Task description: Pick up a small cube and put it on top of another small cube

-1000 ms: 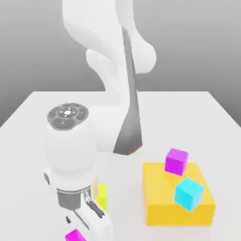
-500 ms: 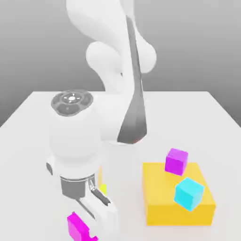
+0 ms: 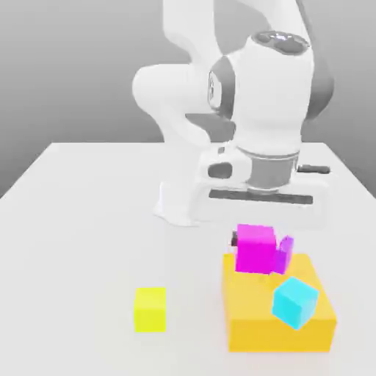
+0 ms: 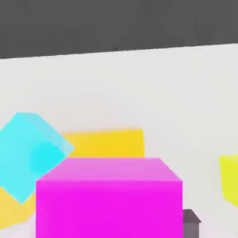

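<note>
Gripper (image 3: 255,246) clamped tight on the magenta cube (image 3: 255,248), held aloft just over the big yellow block (image 3: 257,316); a dark fingertip (image 4: 190,222) peeks past the cube's lower corner in the hand view. Magenta cube sits in front of and partly covers the violet-purple cube (image 3: 286,252), which rests on the back edge of the yellow block; whether the two cubes touch cannot be told. Cyan cube (image 3: 294,301) lies tilted on the same block, nearer the camera and toward the exterior view's right, close under the carried cube's path but apart from it. Small yellow cube (image 3: 150,308) sits alone on the white table (image 3: 73,220), well off to the exterior view's left. Arm folds down from above, wrist and hand pointing straight down over the block's rear corner, the white hand body standing level above the cubes.
</note>
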`<action>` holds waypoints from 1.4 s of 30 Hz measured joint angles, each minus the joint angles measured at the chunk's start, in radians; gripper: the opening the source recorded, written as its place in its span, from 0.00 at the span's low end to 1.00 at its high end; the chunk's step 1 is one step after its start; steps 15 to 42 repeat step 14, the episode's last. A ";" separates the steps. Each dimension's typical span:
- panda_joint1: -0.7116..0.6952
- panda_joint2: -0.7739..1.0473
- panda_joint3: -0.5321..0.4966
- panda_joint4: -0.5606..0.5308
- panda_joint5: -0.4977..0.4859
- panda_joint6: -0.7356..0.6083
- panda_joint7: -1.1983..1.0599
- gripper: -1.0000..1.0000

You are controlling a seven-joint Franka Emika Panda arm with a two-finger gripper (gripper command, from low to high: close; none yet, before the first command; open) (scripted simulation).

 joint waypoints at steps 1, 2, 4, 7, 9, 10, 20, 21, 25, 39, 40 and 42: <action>0.027 -0.037 0.003 -0.023 0.020 -0.012 -0.041 0.00; 0.057 -0.073 0.003 -0.045 0.039 -0.025 -0.082 0.00; 0.120 -0.145 0.000 -0.090 0.075 -0.049 -0.163 0.00; 0.162 -0.149 0.007 -0.138 0.100 -0.002 -0.220 0.00; 0.161 -0.092 0.017 -0.160 0.098 0.075 -0.221 0.00; 0.159 -0.060 0.022 -0.170 0.095 0.118 -0.218 0.00; 0.157 -0.032 0.027 -0.178 0.092 0.153 -0.216 1.00; 0.157 -0.032 0.027 -0.178 0.092 0.153 -0.216 1.00; 0.157 -0.032 0.027 -0.178 0.092 0.153 -0.216 1.00; 0.157 -0.032 0.027 -0.178 0.092 0.153 -0.216 1.00; 0.157 -0.032 0.027 -0.178 0.092 0.153 -0.216 1.00; 0.157 -0.032 0.027 -0.178 0.092 0.153 -0.216 1.00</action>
